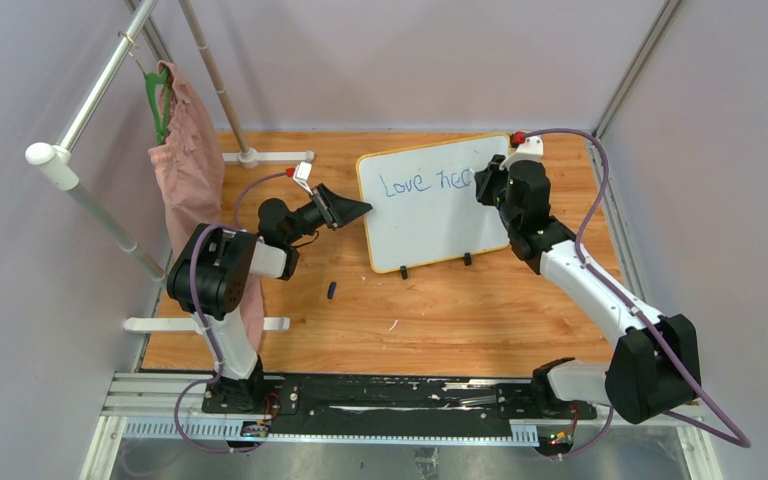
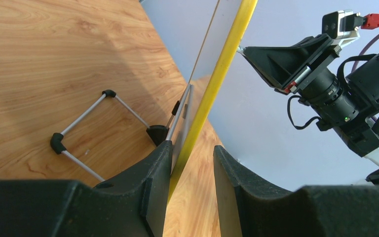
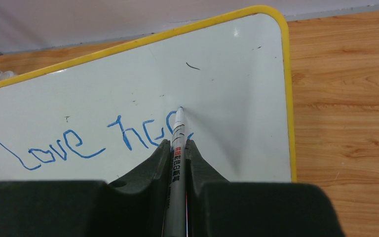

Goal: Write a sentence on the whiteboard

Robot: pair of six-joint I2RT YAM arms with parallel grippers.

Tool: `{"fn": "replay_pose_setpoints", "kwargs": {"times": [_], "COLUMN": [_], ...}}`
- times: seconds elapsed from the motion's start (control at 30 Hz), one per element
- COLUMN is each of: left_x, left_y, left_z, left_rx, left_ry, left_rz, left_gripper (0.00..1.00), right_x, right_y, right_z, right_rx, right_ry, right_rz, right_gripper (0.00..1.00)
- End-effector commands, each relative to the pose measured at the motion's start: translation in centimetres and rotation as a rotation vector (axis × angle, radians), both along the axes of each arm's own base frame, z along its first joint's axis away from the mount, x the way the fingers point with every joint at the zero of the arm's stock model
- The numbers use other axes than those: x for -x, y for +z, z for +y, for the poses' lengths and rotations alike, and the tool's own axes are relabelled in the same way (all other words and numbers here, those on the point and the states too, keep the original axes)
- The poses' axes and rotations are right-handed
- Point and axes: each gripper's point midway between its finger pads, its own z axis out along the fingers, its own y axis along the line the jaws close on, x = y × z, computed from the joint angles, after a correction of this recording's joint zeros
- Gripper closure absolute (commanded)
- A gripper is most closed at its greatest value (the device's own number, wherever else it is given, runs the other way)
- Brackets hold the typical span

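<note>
Yellow-rimmed whiteboard (image 2: 225, 59) btwn L gripper (image 2: 192, 148) fingers.

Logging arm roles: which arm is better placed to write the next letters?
Right: the right gripper clamps the white marker, tip at the blue words on the glossy yellow-rimmed whiteboard. The left gripper straddles its edge.

You see a glossy white whiteboard (image 1: 430, 225) with a yellow rim and blue writing (image 1: 425, 182) on it. The table (image 1: 410, 320) shows orange-brown wood grain. The marker (image 3: 177, 143) is white with a red mark. At nine o'clock from the whiteboard, a pale pink cloth (image 1: 188, 170) hangs on a green hanger (image 1: 158, 100). The left gripper (image 1: 365, 208) and right gripper (image 1: 487, 185) are black.
</note>
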Motion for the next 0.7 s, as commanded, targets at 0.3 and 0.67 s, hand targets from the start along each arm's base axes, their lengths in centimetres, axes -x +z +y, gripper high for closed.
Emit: {"fn": "replay_pose_setpoints", "kwargs": {"times": [0.3,0.67], "left_x": [0.7,0.8], "left_y": [1.8,1.8], "left_z": [-0.4,-0.4], "left_rx": [0.014,0.015], "left_ry": [-0.028,-0.028], "left_rz": [-0.077,-0.075], "left_gripper": [0.59,0.59], "right_x": [0.8,1.4], "right_y": [-2.8,-3.9], "right_z": [-1.4,-2.2], "right_rx": [0.019,0.033], "right_ry": [-0.044,-0.074], "right_rz": [0.057,0.082], "right_gripper": [1.0,1.0]}}
